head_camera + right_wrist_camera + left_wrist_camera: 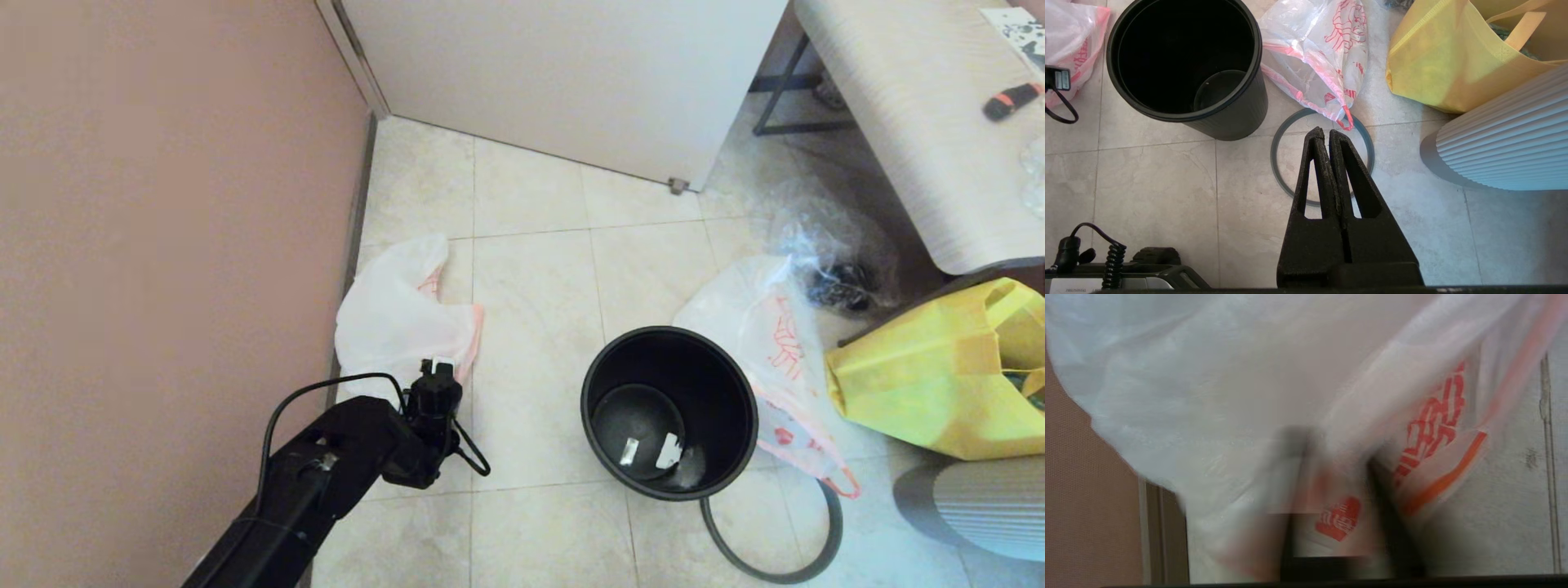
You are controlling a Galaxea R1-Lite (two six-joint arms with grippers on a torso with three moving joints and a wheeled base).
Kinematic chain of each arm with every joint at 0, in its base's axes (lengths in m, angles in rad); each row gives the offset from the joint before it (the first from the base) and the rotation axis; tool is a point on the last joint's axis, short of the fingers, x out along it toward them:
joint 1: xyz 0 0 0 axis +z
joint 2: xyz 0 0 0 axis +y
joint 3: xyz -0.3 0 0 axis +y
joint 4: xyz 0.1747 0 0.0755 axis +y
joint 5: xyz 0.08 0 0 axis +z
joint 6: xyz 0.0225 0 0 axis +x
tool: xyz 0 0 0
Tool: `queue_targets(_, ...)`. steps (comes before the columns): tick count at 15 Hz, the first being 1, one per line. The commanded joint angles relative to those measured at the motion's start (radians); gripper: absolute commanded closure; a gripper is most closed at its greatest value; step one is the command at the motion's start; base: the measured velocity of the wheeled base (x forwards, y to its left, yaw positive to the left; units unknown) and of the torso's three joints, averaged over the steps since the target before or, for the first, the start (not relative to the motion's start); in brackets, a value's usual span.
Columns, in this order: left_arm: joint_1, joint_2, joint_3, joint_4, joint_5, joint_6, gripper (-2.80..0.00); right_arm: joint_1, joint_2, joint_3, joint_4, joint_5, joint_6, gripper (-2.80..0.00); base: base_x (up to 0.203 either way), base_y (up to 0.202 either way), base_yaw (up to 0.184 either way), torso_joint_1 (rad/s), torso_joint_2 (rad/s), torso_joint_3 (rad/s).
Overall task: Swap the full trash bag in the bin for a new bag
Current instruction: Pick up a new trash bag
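Observation:
The black bin [718, 384] [1237, 114] stands bagless on the tile floor, with two white scraps at its bottom. Its grey hoop [838, 523] [1274, 159] lies on the floor beside it. The full trash bag [759, 327] [1323, 45] lies against the bin's right side, translucent with red print. The new bag [392, 318] [1208, 396] lies smooth and limp by the pink wall. My left gripper [442, 367] [1333, 449] is down on its near edge, closing, with plastic between the blurred fingers. My right gripper [1327, 131] hangs shut and empty over the hoop.
A big yellow fabric bag [922, 384] and a white ribbed object [980, 506] crowd the right. A clear crinkly bag with dark contents [824, 245] lies behind the full bag, under a table [898, 98]. The pink wall [163, 204] runs close along the left.

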Motion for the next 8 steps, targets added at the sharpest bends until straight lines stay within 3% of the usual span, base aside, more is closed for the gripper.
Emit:
queue_targets(1, 0.001, 0.006, -0.005, -0.006, 0.006, 0.002, 0.00, 0.000, 0.001, 0.000, 0.001, 0.000, 0.000, 0.00, 0.000, 0.000, 0.000, 0.000, 0.00, 0.000)
queue_targets(5, 0.000, -0.026, 0.022, -0.039, 0.051, -0.001, 0.00, 0.000, 0.001, 0.000, 0.001, 0.000, 0.000, 0.00, 0.000, 0.000, 0.000, 0.000, 0.00, 0.000)
queue_targets(8, -0.018, -0.183, 0.186, -0.051, 0.060, -0.005, 0.00, 0.001, 0.001, 0.000, 0.001, 0.000, 0.000, 0.00, 0.000, 0.000, 0.000, 0.000, 0.00, 0.000)
